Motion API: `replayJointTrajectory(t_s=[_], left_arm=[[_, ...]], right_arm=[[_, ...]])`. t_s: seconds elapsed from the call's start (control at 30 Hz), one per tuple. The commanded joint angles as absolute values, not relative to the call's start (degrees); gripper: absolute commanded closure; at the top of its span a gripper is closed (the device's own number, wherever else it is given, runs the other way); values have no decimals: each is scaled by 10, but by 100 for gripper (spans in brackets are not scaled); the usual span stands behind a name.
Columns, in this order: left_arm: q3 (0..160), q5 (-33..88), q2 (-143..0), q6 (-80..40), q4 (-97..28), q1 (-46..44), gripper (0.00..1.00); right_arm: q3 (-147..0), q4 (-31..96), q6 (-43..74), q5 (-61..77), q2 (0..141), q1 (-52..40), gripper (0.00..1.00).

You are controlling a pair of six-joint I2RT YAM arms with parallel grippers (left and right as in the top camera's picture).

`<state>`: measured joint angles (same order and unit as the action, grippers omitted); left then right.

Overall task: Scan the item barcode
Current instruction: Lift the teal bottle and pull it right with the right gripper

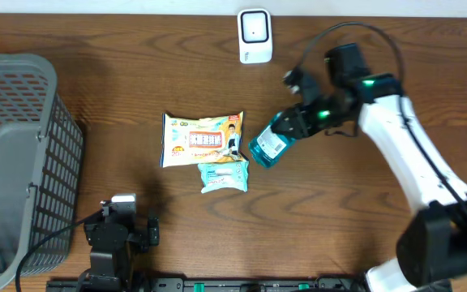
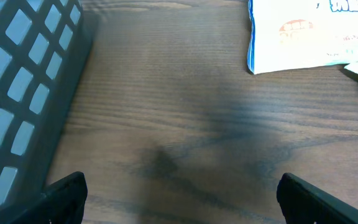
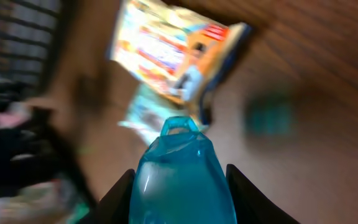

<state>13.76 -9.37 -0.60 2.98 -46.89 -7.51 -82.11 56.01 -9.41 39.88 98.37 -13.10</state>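
Dark brown wooden table [image 1: 136, 89], lots of grain showing. Nearest the robot's base, the left gripper [image 2: 180, 202] sat low over bare wood with its jaws spread wide and nothing between them. A grey plastic lattice basket [image 1: 14, 162] stood off to its left. Further out, a white-and-orange printed snack packet [image 1: 203, 139] lay flat, with a small pale teal pouch [image 1: 224, 175] touching its near edge. Just right of those two, the right gripper [image 1: 292, 123] was clamped on a translucent blue plastic bottle [image 1: 266, 147], held tilted — the wrist view was pretty blurry. At the far edge, well apart from the bottle, stood a small white box-shaped scanner [image 1: 254, 36].
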Motion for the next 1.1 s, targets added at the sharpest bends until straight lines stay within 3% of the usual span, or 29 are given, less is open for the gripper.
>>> replayJointTrajectory(t_s=[0.0, 0.17, 0.4, 0.63, 1.07], left_arm=[[135, -97, -3, 33, -476, -73, 2], [135, -97, -3, 33, -476, -73, 2], [135, -97, -3, 33, -476, -73, 2], [135, -97, -3, 33, -476, -73, 2], [135, -97, -3, 33, -476, -73, 2]], right_arm=[[-843, 589, -86, 610, 941, -89, 89], [-842, 636, -128, 718, 940, -51, 91], [-832, 646, -197, 769, 940, -43, 96], [-783, 636, -207, 841, 940, -46, 95], [-741, 632, -213, 846, 940, -46, 94]])
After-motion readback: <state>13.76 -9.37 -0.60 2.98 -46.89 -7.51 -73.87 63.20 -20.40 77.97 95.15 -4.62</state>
